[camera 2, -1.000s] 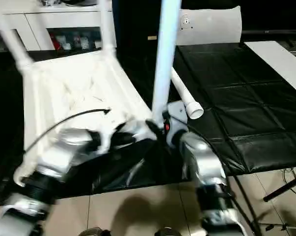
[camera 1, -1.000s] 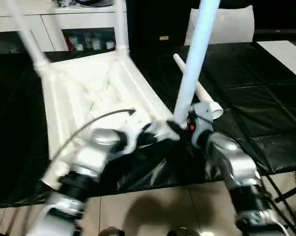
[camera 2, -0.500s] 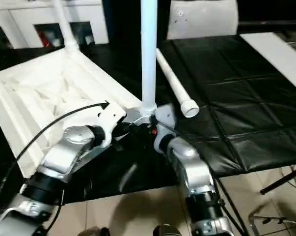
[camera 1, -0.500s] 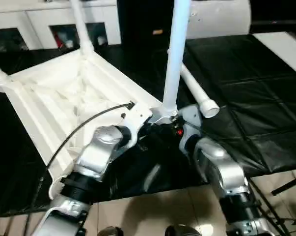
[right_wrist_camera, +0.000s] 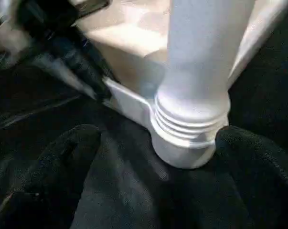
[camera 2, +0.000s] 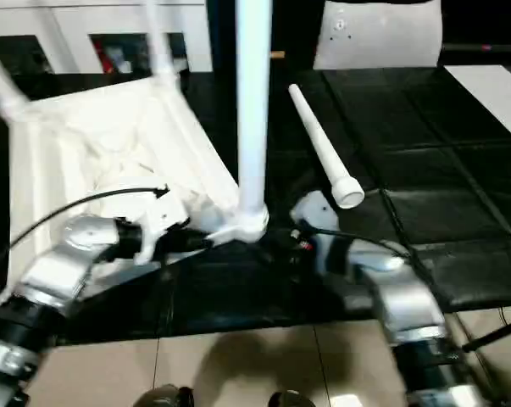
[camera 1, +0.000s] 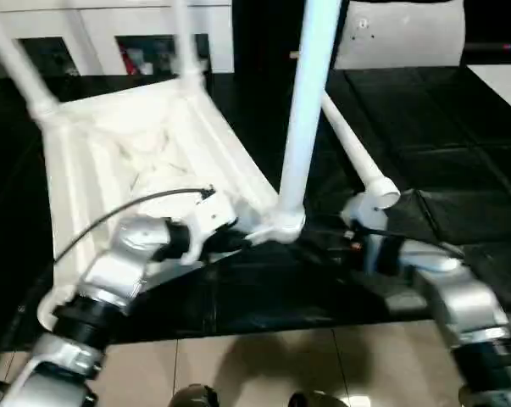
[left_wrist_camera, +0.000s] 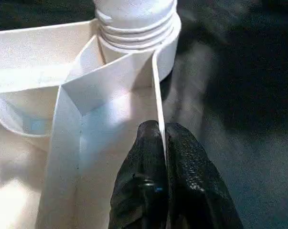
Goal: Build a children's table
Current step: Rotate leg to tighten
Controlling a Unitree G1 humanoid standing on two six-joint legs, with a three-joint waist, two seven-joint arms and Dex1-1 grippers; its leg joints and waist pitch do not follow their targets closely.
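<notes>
The children's table lies upside down: its white ribbed tabletop rests on the black work table. One white leg stands upright in the near right corner socket. Two more legs rise at the far corners. A loose leg lies to the right. My left gripper is shut on the tabletop's thin rim wall just beside that socket. My right gripper is open, its fingers standing apart on either side of the socket.
The black-covered work table stretches to the right, its near edge meeting a tiled floor. A white cabinet stands behind and a white panel at the back right. A flat white board lies far right.
My right gripper has opened off the base of the upright leg. The left gripper keeps its pinch on the rim. The camera has shifted.
</notes>
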